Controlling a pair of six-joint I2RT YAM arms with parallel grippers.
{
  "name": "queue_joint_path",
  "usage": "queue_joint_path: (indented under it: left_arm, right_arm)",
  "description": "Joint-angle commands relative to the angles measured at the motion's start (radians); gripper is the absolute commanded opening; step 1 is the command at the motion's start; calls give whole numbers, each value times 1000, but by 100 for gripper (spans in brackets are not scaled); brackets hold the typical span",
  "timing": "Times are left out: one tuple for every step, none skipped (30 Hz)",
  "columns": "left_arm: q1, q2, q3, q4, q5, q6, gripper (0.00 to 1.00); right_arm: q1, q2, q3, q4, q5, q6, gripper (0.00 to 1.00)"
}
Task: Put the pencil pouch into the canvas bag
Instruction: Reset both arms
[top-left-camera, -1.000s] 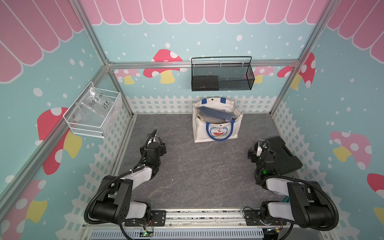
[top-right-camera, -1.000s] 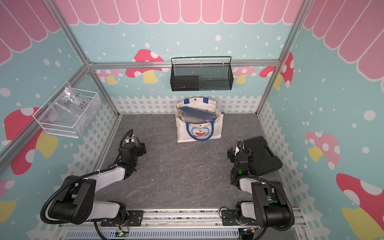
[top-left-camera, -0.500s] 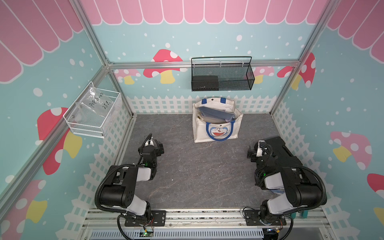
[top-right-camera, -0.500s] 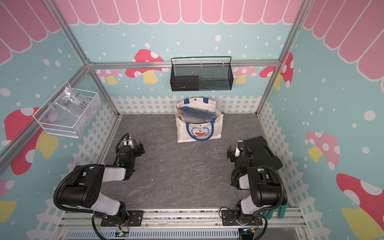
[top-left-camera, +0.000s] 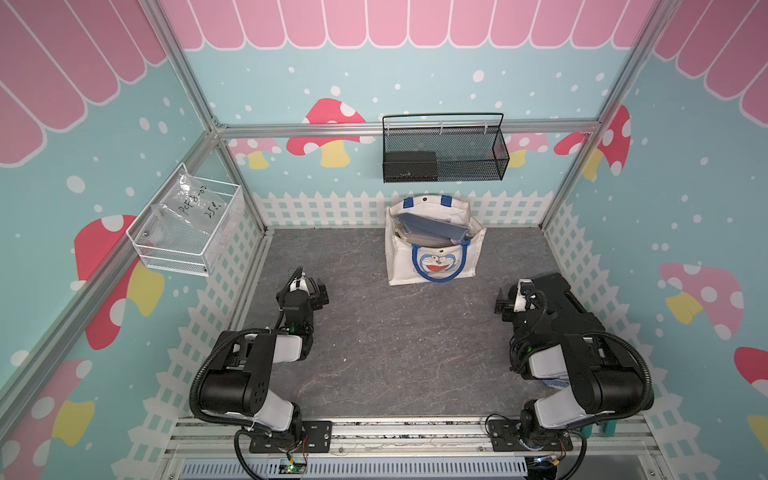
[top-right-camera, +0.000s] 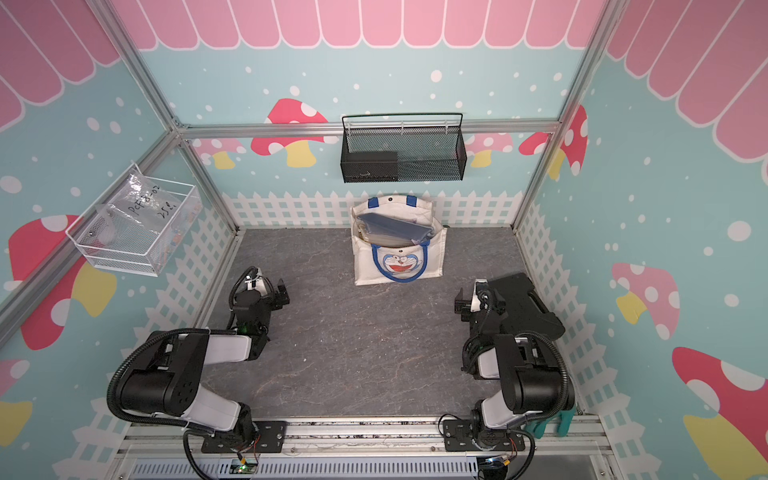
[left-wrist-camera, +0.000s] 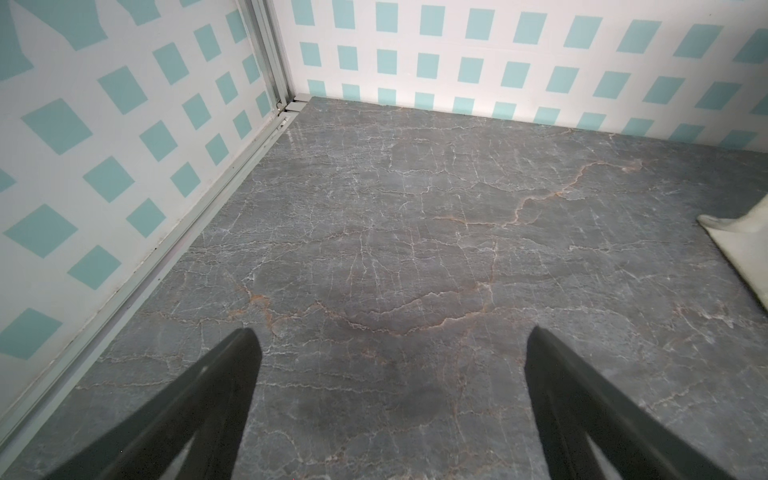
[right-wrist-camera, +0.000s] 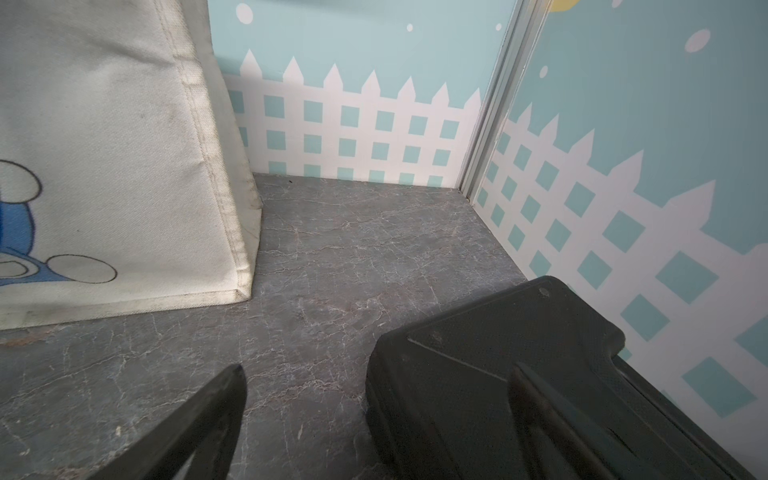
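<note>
The cream canvas bag (top-left-camera: 434, 259) with blue handles and a cartoon cat face stands upright at the back middle in both top views (top-right-camera: 399, 259). A flat blue-grey pencil pouch (top-left-camera: 432, 227) lies slanted in its open mouth (top-right-camera: 392, 226). My left gripper (top-left-camera: 321, 293) is low at the left, open and empty, well away from the bag. In the left wrist view it (left-wrist-camera: 392, 332) has only bare floor between its fingers. My right gripper (top-left-camera: 502, 305) is open at the right. One of its fingers (right-wrist-camera: 540, 399) hangs over a black case (right-wrist-camera: 498, 332).
The black case (top-left-camera: 569, 303) lies along the right wall beside my right arm. A black mesh basket (top-left-camera: 444, 151) hangs on the back wall above the bag. A white wire basket (top-left-camera: 183, 232) holding a plastic bag hangs on the left wall. The bag's corner (left-wrist-camera: 739, 232) shows in the left wrist view.
Both arms have shifted at the elbows away from the front rail. The grippers stay low, open and almost in place. The bag and pouch have not moved.
</note>
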Motion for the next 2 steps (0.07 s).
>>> queue_joint_path:
  left_arm:
    - [6, 5, -3, 29, 10, 9, 99]
    - [5, 2, -8, 34, 11, 11, 99]
  right_arm:
    - [-1, 1, -6, 58, -5, -3, 99]
    - [-1, 1, -6, 60, -7, -4, 99]
